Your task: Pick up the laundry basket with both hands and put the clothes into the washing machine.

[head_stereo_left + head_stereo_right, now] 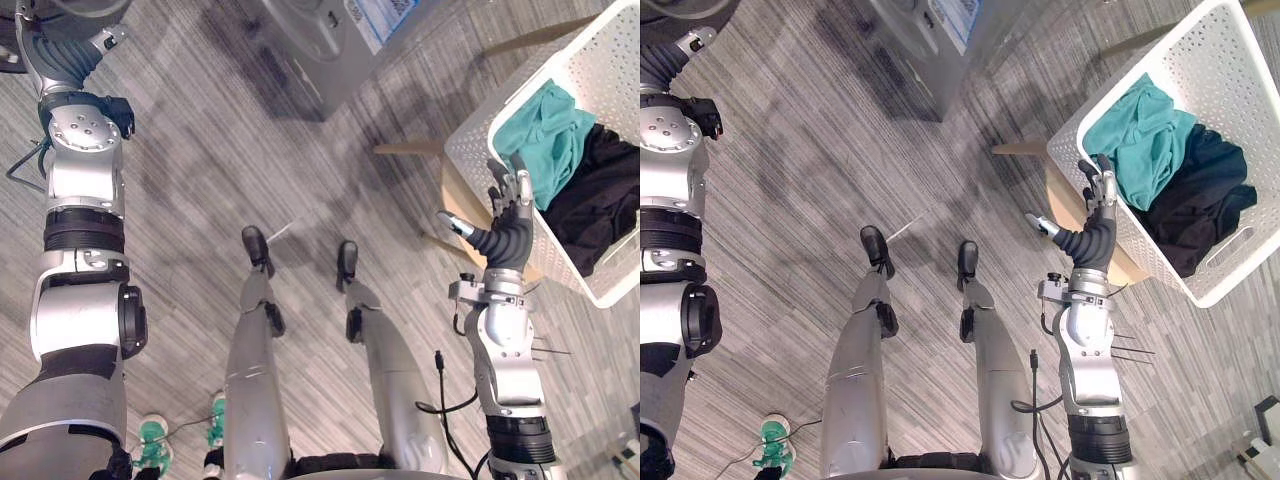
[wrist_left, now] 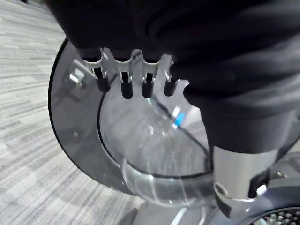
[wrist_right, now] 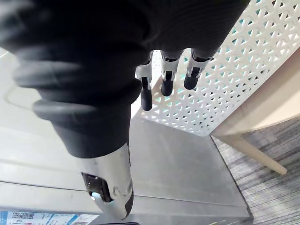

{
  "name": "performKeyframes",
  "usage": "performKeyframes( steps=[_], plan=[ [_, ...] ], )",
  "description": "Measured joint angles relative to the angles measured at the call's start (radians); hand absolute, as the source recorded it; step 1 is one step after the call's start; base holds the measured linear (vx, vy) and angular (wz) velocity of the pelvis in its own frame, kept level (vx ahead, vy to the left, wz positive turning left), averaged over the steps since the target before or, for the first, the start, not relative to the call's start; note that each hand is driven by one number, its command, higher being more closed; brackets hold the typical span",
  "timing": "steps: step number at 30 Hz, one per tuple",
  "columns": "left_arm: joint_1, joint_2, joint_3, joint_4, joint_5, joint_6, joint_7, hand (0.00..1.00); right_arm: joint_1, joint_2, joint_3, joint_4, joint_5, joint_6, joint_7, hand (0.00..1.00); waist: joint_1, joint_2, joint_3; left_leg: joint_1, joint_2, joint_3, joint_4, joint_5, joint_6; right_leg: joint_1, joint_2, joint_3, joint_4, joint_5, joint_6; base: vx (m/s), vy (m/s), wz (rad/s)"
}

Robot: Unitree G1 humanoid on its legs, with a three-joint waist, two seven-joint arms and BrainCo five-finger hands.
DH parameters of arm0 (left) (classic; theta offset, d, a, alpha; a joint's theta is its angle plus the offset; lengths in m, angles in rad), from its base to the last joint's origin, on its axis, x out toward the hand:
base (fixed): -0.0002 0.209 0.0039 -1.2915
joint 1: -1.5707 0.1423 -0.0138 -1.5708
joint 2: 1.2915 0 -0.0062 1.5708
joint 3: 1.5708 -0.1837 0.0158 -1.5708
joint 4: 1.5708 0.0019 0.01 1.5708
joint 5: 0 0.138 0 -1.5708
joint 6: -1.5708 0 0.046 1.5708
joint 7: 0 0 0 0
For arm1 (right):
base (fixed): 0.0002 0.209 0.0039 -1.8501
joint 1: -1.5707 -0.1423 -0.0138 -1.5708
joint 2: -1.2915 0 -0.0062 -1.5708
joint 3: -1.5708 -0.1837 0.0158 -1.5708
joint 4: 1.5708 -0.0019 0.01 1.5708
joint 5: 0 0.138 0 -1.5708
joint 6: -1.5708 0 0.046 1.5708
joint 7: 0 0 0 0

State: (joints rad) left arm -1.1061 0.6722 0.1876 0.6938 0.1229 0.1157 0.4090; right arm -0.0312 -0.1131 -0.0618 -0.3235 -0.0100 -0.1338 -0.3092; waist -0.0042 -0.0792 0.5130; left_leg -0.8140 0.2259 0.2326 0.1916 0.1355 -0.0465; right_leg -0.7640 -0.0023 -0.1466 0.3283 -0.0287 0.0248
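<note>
Held left hand (image 2: 123, 86) over washing machine (image 1: 322, 45) door glass (image 2: 140, 140), fingers straight, slightly apart. Had right hand (image 1: 510, 228) up at near wall of laundry basket (image 1: 590, 60), fingers straight, poss. touching. Found basket on wooden stool (image 3: 274, 112) at right, w/ teal & black clothes (image 1: 548, 135) inside.

White basket (image 1: 1205, 45) sat tilted on a wooden stool (image 1: 1064, 208) at upper right, holding a teal cloth (image 1: 1140, 140) beside a black cloth (image 1: 1195, 205). Right hand (image 1: 1092, 228) was raised at the basket's near wall, fingers (image 1: 1102, 180) straight, thumb apart; contact not discernible. Washer (image 1: 930, 40) stood at top centre on grey carpet (image 1: 790, 180).
</note>
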Motion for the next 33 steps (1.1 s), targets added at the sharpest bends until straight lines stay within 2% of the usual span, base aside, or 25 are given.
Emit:
performKeyframes(
  steps=[4, 10, 13, 15, 18, 19, 20, 23, 25, 29, 30, 32, 33],
  plan=[
    [0.005, 0.002, 0.070, -0.020, 0.049, 0.033, 0.015, 0.00, 0.034, -0.004, 0.000, -0.023, 0.000, -0.020, 0.002, 0.00, -0.003, -0.001, -0.001, -0.008, 0.002, 0.001, 0.017, -0.006, 0.005, 0.000, -0.002, -0.004, 0.000, 0.000, 0.000, 0.01, -0.006, -0.01],
    [0.069, 0.070, 0.197, -0.035, 0.094, 0.048, 0.030, 0.00, 0.043, -0.004, 0.004, -0.028, 0.015, -0.041, 0.011, 0.00, -0.001, -0.004, -0.002, -0.006, 0.017, 0.001, 0.056, -0.017, 0.010, 0.031, 0.009, -0.014, -0.021, 0.012, -0.016, 0.04, -0.032, -0.01],
    [0.153, 0.062, 0.225, -0.038, 0.096, 0.049, 0.030, 0.00, 0.045, -0.005, 0.020, -0.052, 0.019, -0.046, 0.024, 0.00, 0.012, -0.007, -0.004, 0.035, 0.024, 0.007, 0.068, -0.029, 0.007, 0.076, 0.013, -0.009, -0.030, 0.013, -0.017, 0.04, -0.040, -0.04],
    [0.236, 0.009, 0.257, -0.075, 0.095, 0.049, 0.030, 0.00, 0.045, -0.005, 0.029, -0.057, 0.019, -0.046, 0.029, 0.00, 0.021, -0.008, -0.005, 0.083, 0.026, 0.019, 0.069, -0.038, 0.007, 0.119, 0.014, -0.003, -0.036, 0.013, -0.018, 0.04, -0.047, -0.06],
    [0.471, -0.122, 0.255, -0.209, 0.046, 0.012, 0.026, 0.00, 0.046, -0.004, 0.027, -0.070, 0.012, -0.033, 0.028, 0.00, 0.022, -0.007, -0.024, 0.165, 0.022, 0.032, 0.068, -0.057, 0.004, 0.192, 0.009, 0.007, -0.037, 0.000, -0.016, 0.05, -0.021, -0.03],
    [0.572, -0.202, 0.245, -0.243, 0.024, -0.006, 0.022, 0.00, 0.050, -0.004, 0.026, -0.076, 0.007, -0.030, 0.028, 0.00, 0.021, -0.006, -0.043, 0.204, 0.017, 0.048, 0.066, -0.073, -0.001, 0.222, 0.001, 0.012, -0.030, -0.017, -0.019, 0.05, -0.002, -0.07],
    [0.676, -0.278, 0.222, -0.253, -0.015, -0.018, 0.002, 0.00, 0.064, -0.003, 0.025, -0.076, -0.003, -0.012, 0.028, 0.00, 0.021, -0.006, -0.100, 0.222, 0.014, 0.062, 0.061, -0.088, -0.004, 0.230, -0.004, 0.018, -0.026, -0.029, -0.022, 0.06, -0.001, -0.08],
    [0.892, -0.419, 0.137, -0.258, -0.049, -0.037, -0.043, 0.00, 0.089, -0.002, 0.019, -0.071, -0.036, 0.021, 0.031, 0.00, 0.020, -0.004, -0.173, 0.326, -0.001, 0.086, 0.039, -0.100, -0.006, 0.299, -0.018, 0.039, -0.011, -0.065, -0.010, 0.10, -0.017, -0.08],
    [1.005, -0.484, 0.092, -0.251, -0.050, -0.045, -0.068, 0.00, 0.095, -0.001, 0.015, -0.040, -0.050, 0.035, 0.033, 0.00, 0.020, 0.000, -0.224, 0.382, -0.005, 0.110, 0.026, -0.108, -0.010, 0.331, -0.020, 0.060, -0.013, -0.074, -0.007, 0.09, -0.031, -0.20],
    [1.153, -0.546, 0.030, -0.105, -0.037, -0.062, -0.135, 0.00, 0.083, -0.003, -0.025, 0.084, -0.115, 0.059, 0.063, 0.00, 0.011, 0.021, -0.293, 0.529, -0.019, 0.198, -0.019, -0.133, -0.019, 0.413, -0.008, 0.157, -0.046, -0.074, 0.002, 0.12, 0.001, -0.71],
    [1.190, -0.559, 0.018, -0.046, -0.027, -0.062, -0.156, 0.00, 0.060, -0.010, -0.041, 0.142, -0.135, 0.077, 0.072, 0.00, -0.008, 0.043, -0.313, 0.563, -0.014, 0.237, -0.022, -0.147, -0.015, 0.436, 0.001, 0.200, -0.078, -0.055, 0.009, 0.08, 0.018, -0.80],
    [1.221, -0.566, 0.021, 0.012, -0.013, -0.063, -0.178, 0.00, 0.040, -0.023, -0.040, 0.203, -0.157, 0.095, 0.083, 0.00, -0.010, 0.057, -0.321, 0.621, 0.003, 0.312, -0.038, -0.161, -0.018, 0.452, -0.003, 0.190, -0.121, -0.035, 0.027, 0.07, 0.019, -1.11],
    [1.231, -0.567, 0.023, 0.028, -0.011, -0.063, -0.183, 0.00, 0.033, -0.025, -0.040, 0.218, -0.162, 0.100, 0.090, 0.00, -0.010, 0.057, -0.320, 0.643, 0.002, 0.341, -0.041, -0.167, -0.017, 0.459, -0.029, 0.132, -0.128, -0.044, -0.015, 0.05, 0.028, -1.30]
  ],
)
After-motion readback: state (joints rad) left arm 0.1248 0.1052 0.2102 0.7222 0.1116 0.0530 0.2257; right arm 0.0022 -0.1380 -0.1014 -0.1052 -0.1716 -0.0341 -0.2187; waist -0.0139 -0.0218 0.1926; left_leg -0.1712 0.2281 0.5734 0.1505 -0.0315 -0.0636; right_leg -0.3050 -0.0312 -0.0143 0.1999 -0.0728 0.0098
